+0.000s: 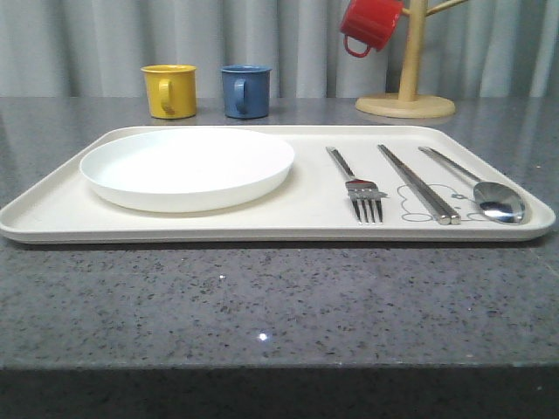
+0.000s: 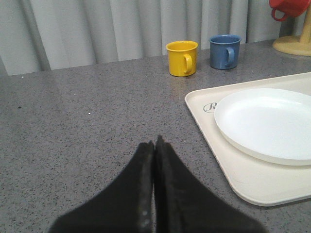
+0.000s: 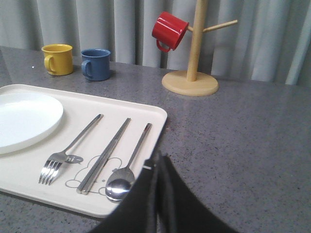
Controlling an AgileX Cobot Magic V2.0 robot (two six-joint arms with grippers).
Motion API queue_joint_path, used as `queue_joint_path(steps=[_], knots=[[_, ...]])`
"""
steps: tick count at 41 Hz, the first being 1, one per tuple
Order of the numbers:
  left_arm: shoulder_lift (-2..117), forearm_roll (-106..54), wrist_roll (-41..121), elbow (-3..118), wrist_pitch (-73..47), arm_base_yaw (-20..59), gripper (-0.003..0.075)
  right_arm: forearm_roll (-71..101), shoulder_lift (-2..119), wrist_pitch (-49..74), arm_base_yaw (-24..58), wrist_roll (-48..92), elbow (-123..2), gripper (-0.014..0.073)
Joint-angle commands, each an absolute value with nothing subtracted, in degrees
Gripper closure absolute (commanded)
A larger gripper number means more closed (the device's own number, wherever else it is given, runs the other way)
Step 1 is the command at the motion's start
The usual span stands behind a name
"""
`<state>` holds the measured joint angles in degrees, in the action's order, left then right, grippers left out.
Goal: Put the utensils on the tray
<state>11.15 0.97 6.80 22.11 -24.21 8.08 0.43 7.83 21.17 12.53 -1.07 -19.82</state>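
A dark grey speckled stone countertop (image 1: 279, 305) fills the foreground, its polished surface catching small bright glints of overhead light. Pale grey curtains (image 1: 105, 39) hang in soft vertical folds along the far edge, closing off the whole back of the scene. The light is even and diffuse, with faint reflections on the counter and only soft shadows. The counter's front edge drops into shade.

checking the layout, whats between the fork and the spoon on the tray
The pair of chopsticks lies between the fork and the spoon on the tray, apart from both, as the front view and right wrist view show.
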Motion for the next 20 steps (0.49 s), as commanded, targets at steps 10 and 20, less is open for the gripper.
queue_joint_path(steps=[10,20], knots=[[2.99,0.50,6.44,16.44,-17.81,4.50,0.0739,0.00,8.38,16.62,12.56,-0.65,-21.16,0.0661],[-1.62,0.00,6.44,7.67,-14.94,0.77,0.0739,0.00,8.38,16.62,12.56,-0.65,-21.16,0.0661]])
